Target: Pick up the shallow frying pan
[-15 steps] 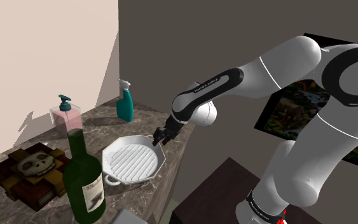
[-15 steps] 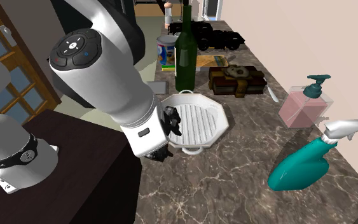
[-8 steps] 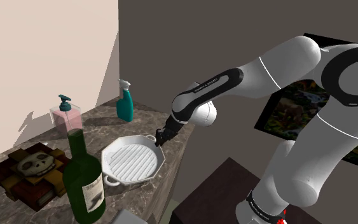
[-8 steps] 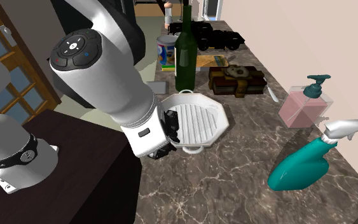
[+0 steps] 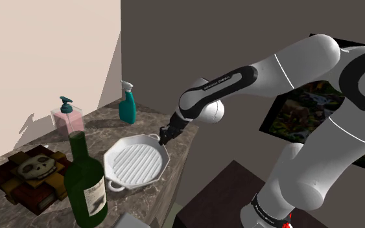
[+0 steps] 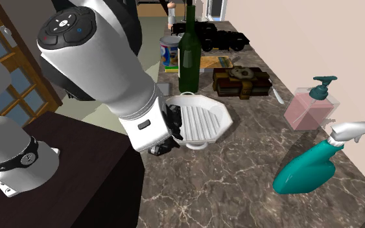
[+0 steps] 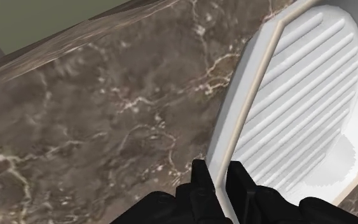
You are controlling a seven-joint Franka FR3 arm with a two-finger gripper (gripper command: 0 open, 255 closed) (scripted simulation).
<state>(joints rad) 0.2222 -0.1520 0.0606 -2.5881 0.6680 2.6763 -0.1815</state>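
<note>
White and eight-sided, the shallow frying pan [image 5: 134, 162] [image 6: 203, 120] [image 7: 304, 108] with a ribbed bottom is placed on the brown marbled bench [image 5: 152, 120] [image 6: 239, 168] [image 7: 95, 127], close to the long edge on the side of the stand. Its rim is pinched by the gripper [image 5: 164, 136] [image 6: 174, 123] [image 7: 220, 167]: in the wrist view one of the black fingers [image 7: 199, 175] is seen outside the rim and the other inside it. The gripped side seems to be a little higher than the opposite side. A green wine bottle [image 5: 87, 181] [image 6: 188, 55] is standing upright just beside the pan. A brown box with a skull [image 5: 28, 175] [image 6: 241, 81], a pink soap dispenser [image 5: 69, 120] [image 6: 310, 107] and a teal spray bottle [image 5: 128, 107] [image 6: 307, 168] are set nearer to the wall edge of the bench, apart from the pan.
</note>
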